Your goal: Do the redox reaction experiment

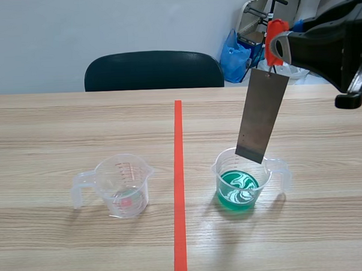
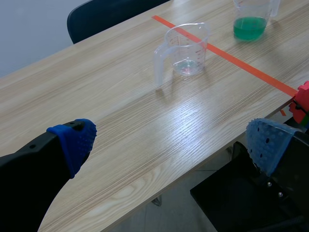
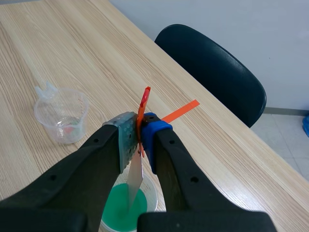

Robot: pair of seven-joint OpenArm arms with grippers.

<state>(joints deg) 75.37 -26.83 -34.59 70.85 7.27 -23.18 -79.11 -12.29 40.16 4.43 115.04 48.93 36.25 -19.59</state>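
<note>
A thin grey metal strip (image 1: 262, 116) hangs tilted from an orange clip (image 1: 275, 34), its lower edge at the far rim of the cup of green liquid (image 1: 283, 170) and above the swirled green surface; whether it touches the rim I cannot tell. The right end effector (image 3: 140, 137) is clamped tight on the clip, well above the green cup, one pad pressed on each side and the strip dangling below. Across the red tape line (image 1: 180, 183) from the green cup stands a clear measuring cup (image 1: 123, 185), well apart from it, its handle turned away from it. Both sit on the pale wooden counter (image 1: 48, 129). The left end effector (image 2: 171, 140) is spread wide and holds nothing, far from the green cup, off the counter's edge. Beyond the green cup, behind the counter, are a black chair (image 1: 153, 69) and a blue bag (image 1: 233, 55).
</note>
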